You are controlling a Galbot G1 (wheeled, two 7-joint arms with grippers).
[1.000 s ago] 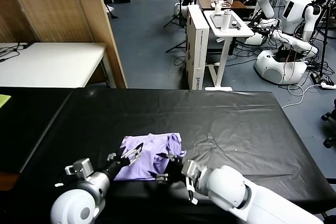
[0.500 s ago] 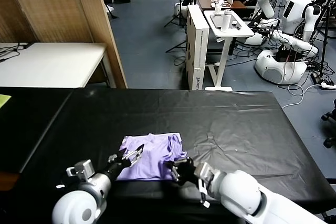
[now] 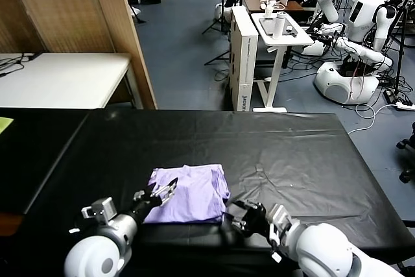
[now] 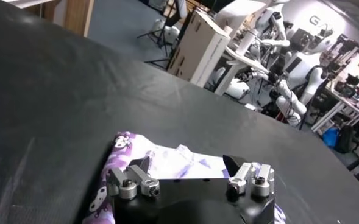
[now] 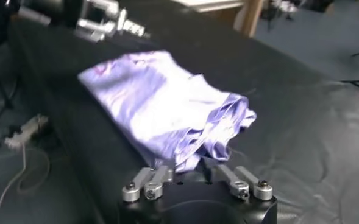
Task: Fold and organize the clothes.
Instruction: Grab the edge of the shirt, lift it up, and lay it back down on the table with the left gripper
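Lying folded, the lavender T-shirt [image 3: 189,193] sits between spread-apart left gripper [image 3: 160,192] and right gripper [image 3: 241,215].

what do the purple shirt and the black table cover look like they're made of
The T-shirt looks like thin, soft lavender knit fabric: it lies in limp folds, bunched at one edge, with a slight sheen in the right wrist view and a darker purple print along an edge. The table cover looks like smooth black plastic or coated sheeting, judging by its creases and dull glare.
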